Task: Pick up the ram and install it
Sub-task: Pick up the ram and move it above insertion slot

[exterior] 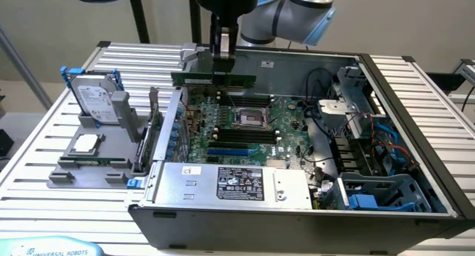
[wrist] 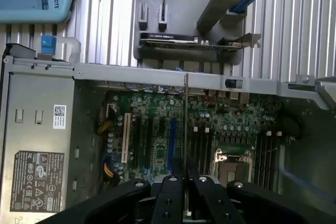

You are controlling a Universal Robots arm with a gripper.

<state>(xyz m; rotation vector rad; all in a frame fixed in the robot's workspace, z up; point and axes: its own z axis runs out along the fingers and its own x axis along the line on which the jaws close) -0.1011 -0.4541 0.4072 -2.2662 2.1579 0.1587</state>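
Dial: clock positions are read in the exterior view, centred on the motherboard (exterior: 222, 114).
Surface: a slatted metal tabletop (exterior: 423, 94) with a plain pale wall behind it. An open computer case (exterior: 297, 225) lies on it with its side panel off.
Case interior: the power supply (exterior: 230, 181) is at 6 o'clock. Cables and drive cages are at 3 o'clock.
Fixture: a grey holder (exterior: 74, 175) sits on the tabletop at 9 o'clock, just outside the case wall. It carries an upright hard drive (exterior: 97, 94).
Arm: it stands above the case at 12 o'clock, with the wrist vertical and the end effector (exterior: 222, 58) pointing straight down.
End effector: its fingers are clamped on the upper edge of the ram (exterior: 215, 78), near mid-length.
The ram: it hangs in the air with its long edge level, raised over the 12 o'clock part of the motherboard. It runs parallel to the memory slots (exterior: 241, 134) and is apart from them. In the wrist view it appears edge-on as a thin line (wrist: 186, 114) over the board.
Edges: the case's far wall is close behind the ram at 12 o'clock, and the 9 o'clock wall is near its end.
Open room: free air lies over the processor socket (exterior: 251, 118) and the slots.
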